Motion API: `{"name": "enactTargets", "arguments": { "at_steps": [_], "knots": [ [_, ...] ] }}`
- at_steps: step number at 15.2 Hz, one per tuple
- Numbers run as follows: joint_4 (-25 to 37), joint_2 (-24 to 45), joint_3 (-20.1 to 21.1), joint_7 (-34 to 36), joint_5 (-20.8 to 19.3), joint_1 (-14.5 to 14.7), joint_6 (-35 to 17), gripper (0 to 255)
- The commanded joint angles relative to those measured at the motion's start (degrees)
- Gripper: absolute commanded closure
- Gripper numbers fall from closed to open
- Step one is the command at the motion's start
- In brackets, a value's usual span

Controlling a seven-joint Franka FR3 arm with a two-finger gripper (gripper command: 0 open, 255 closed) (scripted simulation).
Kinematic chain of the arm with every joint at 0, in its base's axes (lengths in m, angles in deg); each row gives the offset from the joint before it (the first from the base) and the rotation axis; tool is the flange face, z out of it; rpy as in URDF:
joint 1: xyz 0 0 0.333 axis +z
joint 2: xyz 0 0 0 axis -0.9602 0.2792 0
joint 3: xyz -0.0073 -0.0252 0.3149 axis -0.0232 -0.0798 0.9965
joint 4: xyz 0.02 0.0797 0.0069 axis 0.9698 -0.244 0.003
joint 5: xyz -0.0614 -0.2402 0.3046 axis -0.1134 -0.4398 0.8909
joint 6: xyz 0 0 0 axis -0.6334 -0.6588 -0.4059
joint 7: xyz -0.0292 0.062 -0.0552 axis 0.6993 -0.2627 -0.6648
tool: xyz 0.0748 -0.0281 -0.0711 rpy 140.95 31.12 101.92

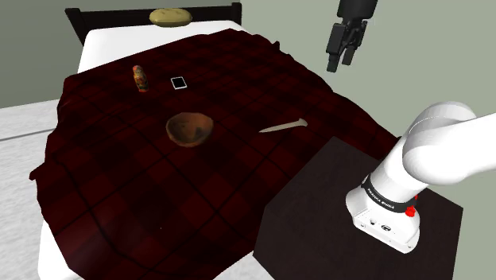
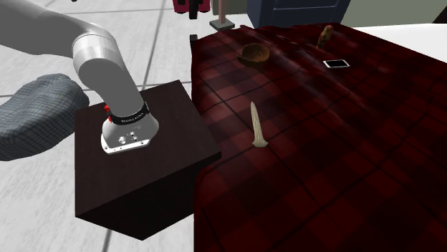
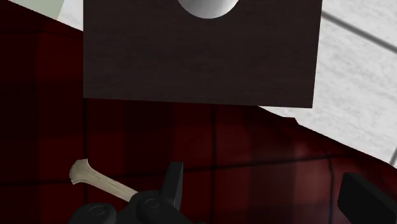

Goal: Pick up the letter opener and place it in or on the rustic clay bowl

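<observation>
The letter opener (image 1: 284, 126) is a pale, bone-coloured blade with a knobbed end, lying flat on the dark red plaid blanket (image 1: 143, 175). A brown clay bowl (image 1: 189, 129) sits upright on the blanket, to the shoulder view's left of the opener. My black gripper (image 1: 341, 60) hangs open high in the air, above and beyond the opener, holding nothing. In the wrist view the opener (image 3: 102, 181) lies beside the one finger (image 3: 172, 183), outside the gap of the gripper (image 3: 267, 194). From the second exterior view the opener (image 2: 256, 125) lies near the stand, the bowl (image 2: 254, 54) farther off.
The dark box stand (image 1: 350, 199) abuts the bed's edge close to the opener. A small figurine (image 1: 141, 78) and a flat phone-like item (image 1: 178, 82) lie beyond the bowl. A tan pillow-like lump (image 1: 170, 17) rests at the headboard. A grey cushion (image 2: 32, 114) lies on the floor.
</observation>
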Motion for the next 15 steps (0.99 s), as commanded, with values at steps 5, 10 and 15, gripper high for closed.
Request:
{"name": "enactTargets", "arguments": {
  "at_steps": [5,10,15],
  "knots": [
    [-5.75,0.67,-4.01,-8.97,-3.86,0.63,-6.8,0],
    [-11.0,4.37,-9.46,-19.9,-8.52,1.29,-16.53,0],
    [-13.77,11.59,-15.17,-30.71,-12.26,2.29,-27.55,0]
  ]
}}
